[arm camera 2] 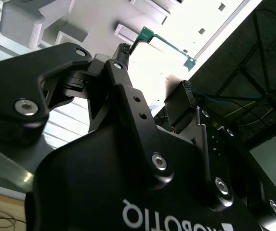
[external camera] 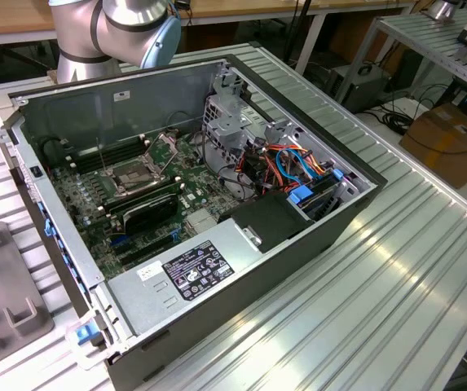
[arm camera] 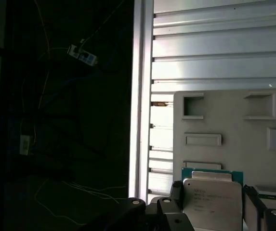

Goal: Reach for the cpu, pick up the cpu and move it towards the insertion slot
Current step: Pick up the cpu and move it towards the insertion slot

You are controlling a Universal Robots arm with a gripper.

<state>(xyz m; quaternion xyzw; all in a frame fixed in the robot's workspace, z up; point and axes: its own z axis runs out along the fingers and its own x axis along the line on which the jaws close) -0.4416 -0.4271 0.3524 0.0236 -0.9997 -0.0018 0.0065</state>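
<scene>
In the first wrist view the cpu (arm camera: 212, 202), a silver-lidded square chip with a green rim, sits between my gripper's (arm camera: 214, 204) two black fingers (arm camera: 176, 191), which press against its opposite sides over a grey tray (arm camera: 234, 130). The second wrist view shows the cpu's green edge (arm camera 2: 169, 47) spanning the fingertips above the gripper's black linkages (arm camera 2: 128, 106). In the exterior view the insertion slot (external camera: 134, 173), a metal-framed socket with its bracket raised, lies on the motherboard inside the open case (external camera: 298, 232), on the exterior view's left half. The arm's grey joint (external camera: 127, 24) shows at the top edge.
The grey tray (external camera: 1, 314) with moulded recesses lies on the ribbed aluminium table (external camera: 363, 285) at the exterior view's left. Inside the case are a power supply (external camera: 188, 273), a drive cage (external camera: 233, 130) and coloured cables (external camera: 294, 167). The table edge (arm camera: 141, 96) borders dark floor with cables.
</scene>
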